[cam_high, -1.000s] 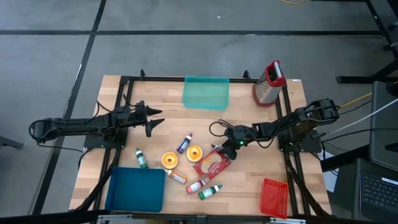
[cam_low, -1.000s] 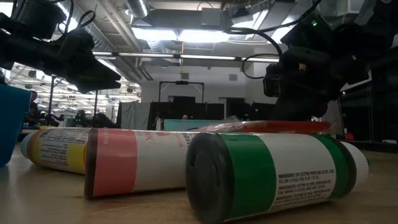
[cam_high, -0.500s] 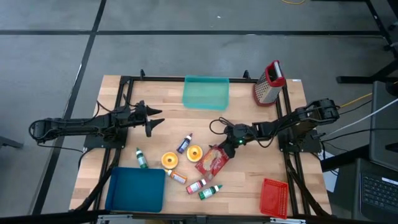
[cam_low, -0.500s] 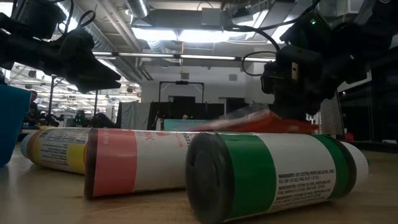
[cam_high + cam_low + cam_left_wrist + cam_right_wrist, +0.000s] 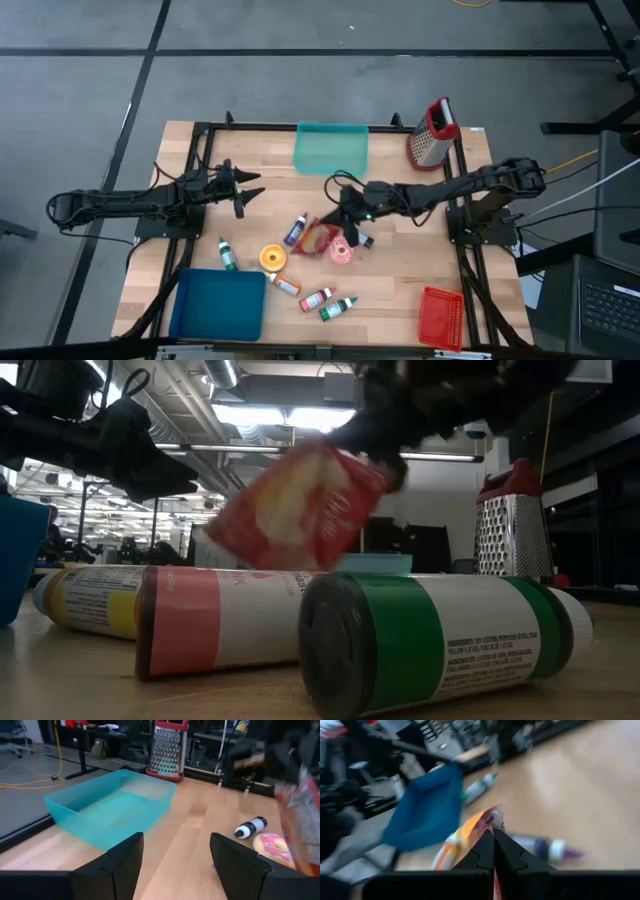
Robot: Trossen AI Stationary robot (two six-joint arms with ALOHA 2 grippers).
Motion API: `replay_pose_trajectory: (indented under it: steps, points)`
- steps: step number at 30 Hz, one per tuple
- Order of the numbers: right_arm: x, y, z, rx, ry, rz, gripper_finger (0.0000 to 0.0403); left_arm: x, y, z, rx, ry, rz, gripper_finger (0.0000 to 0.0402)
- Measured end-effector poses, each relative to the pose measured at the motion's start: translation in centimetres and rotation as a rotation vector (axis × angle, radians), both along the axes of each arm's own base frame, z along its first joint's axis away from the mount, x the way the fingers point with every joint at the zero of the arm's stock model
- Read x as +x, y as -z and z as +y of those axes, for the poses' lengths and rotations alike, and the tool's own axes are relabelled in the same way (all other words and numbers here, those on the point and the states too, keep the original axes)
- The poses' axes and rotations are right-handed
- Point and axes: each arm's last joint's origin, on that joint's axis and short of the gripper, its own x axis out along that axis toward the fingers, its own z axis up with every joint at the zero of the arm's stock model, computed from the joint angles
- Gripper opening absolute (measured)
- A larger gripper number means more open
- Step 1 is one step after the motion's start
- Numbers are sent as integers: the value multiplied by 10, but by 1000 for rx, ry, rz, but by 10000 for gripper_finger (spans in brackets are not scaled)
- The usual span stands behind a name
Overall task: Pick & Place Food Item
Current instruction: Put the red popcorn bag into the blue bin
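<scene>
A red and yellow snack bag [image 5: 316, 238] hangs tilted above the table's middle, and it shows large in the low view [image 5: 298, 508]. My right gripper [image 5: 341, 214] reaches in from the table's right and is shut on it. My left gripper [image 5: 252, 195] hovers open at the table's left with nothing between its fingers [image 5: 175, 865]. A pink donut [image 5: 343, 251] and an orange donut [image 5: 272, 258] lie flat on the wood near the bag. My right gripper pinches the bag's upper edge [image 5: 491, 818] between its two shut fingers. The fingers come from the table's right, slanting a little downward. The bag [image 5: 300, 510] is lifted clear of the table and hangs tilted below and ahead of the fingers.
Several small bottles [image 5: 336, 307] lie on their sides around the middle and near edge. A clear teal bin [image 5: 331, 148] and a grater [image 5: 432, 132] stand at the far edge. A blue bin [image 5: 218, 305] sits near left, and a red basket [image 5: 441, 318] near right.
My right gripper has shut on the snack bag, then risen and swung toward the table's left and far side. The bag has come off the wood and now hangs tilted in the air. The pink donut now shows where the bag lay.
</scene>
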Motion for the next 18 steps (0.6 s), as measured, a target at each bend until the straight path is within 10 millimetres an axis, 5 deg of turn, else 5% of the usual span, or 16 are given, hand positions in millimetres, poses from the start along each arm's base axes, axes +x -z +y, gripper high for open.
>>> replay_pose_trajectory:
  steps: [7,18]
  points:
    - [16,-37,-41,-184,167,-54,1,0,0,1,23,-26,7,226]
    - [7,-42,-113,-207,362,-80,0,0,0,1,37,-24,14,226]
